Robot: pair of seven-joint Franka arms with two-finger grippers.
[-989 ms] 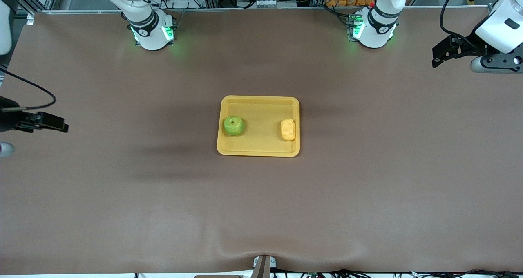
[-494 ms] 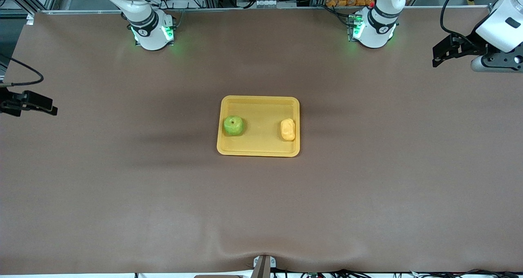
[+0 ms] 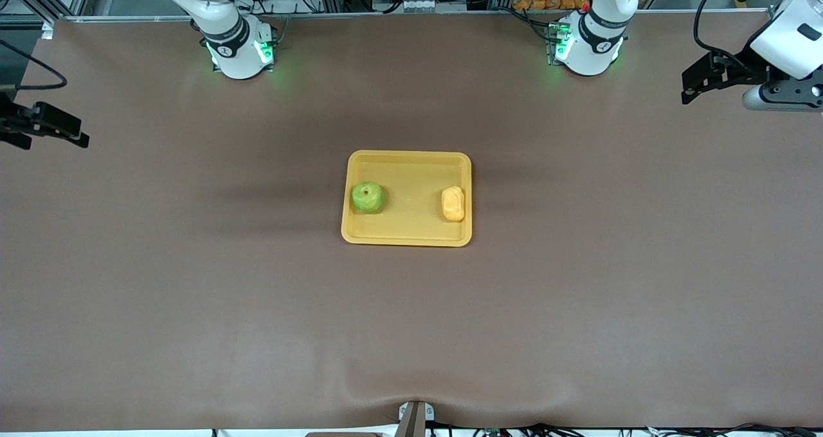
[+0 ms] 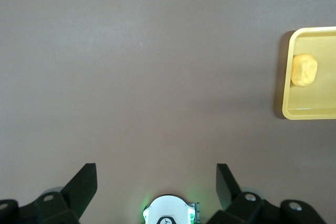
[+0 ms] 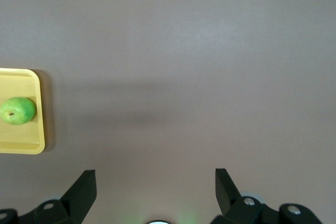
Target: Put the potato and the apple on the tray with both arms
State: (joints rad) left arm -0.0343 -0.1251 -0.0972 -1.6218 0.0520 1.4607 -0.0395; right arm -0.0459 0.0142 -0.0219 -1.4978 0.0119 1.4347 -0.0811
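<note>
Both spread: left gripper (image 4: 155,182), right gripper (image 5: 155,184); tray (image 3: 406,160), wholly in view, holds apple (image 3: 368,197), potato (image 3: 453,204)

tray (image 3: 406,160) mid-table (image 3: 578,308), well apart from every edge | apple (image 3: 368,197) in tray, by its rim toward right arm's end | potato (image 3: 453,204) in tray, by its rim toward left arm's end | left tool (image 3: 697,85) over table's left-arm end | right tool (image 3: 54,128) over right-arm end

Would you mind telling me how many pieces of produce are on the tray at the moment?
2. The apple sits toward the right arm's end of the tray; the potato sits toward the left arm's end. Nothing appears hidden.
</note>
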